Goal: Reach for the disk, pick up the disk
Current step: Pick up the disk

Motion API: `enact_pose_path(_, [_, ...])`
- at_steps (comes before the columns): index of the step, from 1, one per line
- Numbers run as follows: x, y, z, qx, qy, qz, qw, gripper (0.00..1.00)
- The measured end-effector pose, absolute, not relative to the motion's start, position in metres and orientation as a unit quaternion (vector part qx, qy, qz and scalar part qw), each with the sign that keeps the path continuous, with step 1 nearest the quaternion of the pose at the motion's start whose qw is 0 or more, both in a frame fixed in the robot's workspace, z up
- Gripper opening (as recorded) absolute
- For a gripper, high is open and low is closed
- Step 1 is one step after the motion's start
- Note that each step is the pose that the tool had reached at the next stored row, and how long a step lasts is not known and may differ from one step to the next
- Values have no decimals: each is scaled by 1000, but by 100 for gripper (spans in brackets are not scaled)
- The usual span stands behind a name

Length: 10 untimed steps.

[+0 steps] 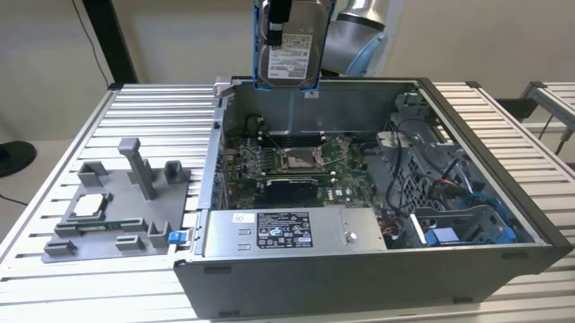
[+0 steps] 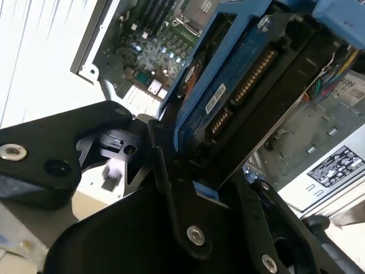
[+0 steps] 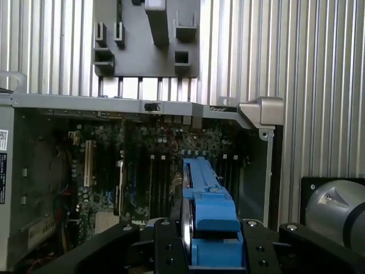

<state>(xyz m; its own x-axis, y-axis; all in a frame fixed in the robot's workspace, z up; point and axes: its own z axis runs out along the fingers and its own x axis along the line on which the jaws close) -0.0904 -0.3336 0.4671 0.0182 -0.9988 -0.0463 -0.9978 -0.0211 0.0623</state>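
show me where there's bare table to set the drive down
Bare ribbed table lies beyond the grey fixture, in front of it, and in a strip on the exterior view's right of the open case. Inside the case it is crowded: board, cables, power box. The disk is held in the tool above the case.

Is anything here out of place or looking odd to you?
Only the disk: it hangs upright in the air above the open computer case, clamped in the gripper, instead of sitting inside. Nothing looks spilled or broken.
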Motion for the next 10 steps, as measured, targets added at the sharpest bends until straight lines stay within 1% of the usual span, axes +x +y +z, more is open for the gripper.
enact_pose_path(10, [-63,-334,467,714,-699,-42,7,0])
